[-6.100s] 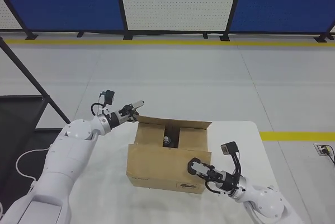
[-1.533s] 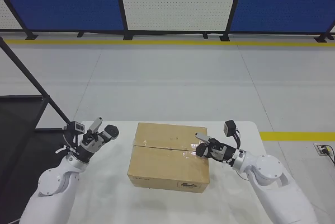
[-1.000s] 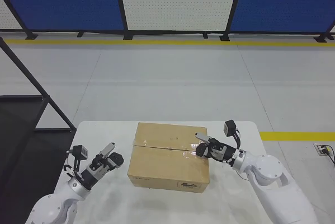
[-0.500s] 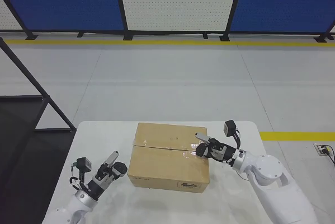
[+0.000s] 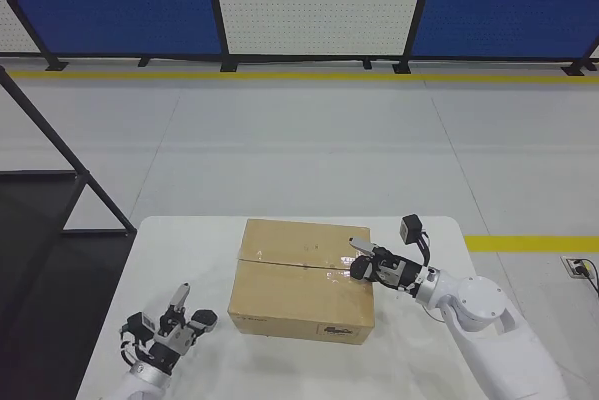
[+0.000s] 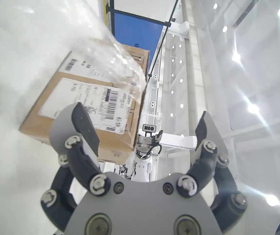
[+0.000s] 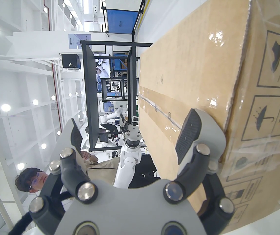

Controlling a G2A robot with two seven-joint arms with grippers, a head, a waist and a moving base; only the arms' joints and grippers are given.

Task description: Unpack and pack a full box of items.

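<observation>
A brown cardboard box (image 5: 299, 280) stands in the middle of the white table (image 5: 179, 250), its flaps shut and a tape seam across the top. My right gripper (image 5: 359, 256) is at the box's right top edge. In the right wrist view this gripper (image 7: 132, 135) is open, and one of its pads (image 7: 189, 133) lies against the top of the box (image 7: 191, 74) near the corner. My left gripper (image 5: 191, 310) hangs open near the table's front left, clear of the box. From the left wrist, that gripper (image 6: 145, 128) faces the labelled side of the box (image 6: 88, 99).
A black metal rack (image 5: 39, 200) stands left of the table. Bare tabletop lies left of and in front of the box. Blue panels (image 5: 119, 25) line the far wall.
The box flaps, open at first, are shut. My left arm has drawn back from beside the box's left rear corner to the table's front left. The right arm has moved from the box's front right to its right top edge.
</observation>
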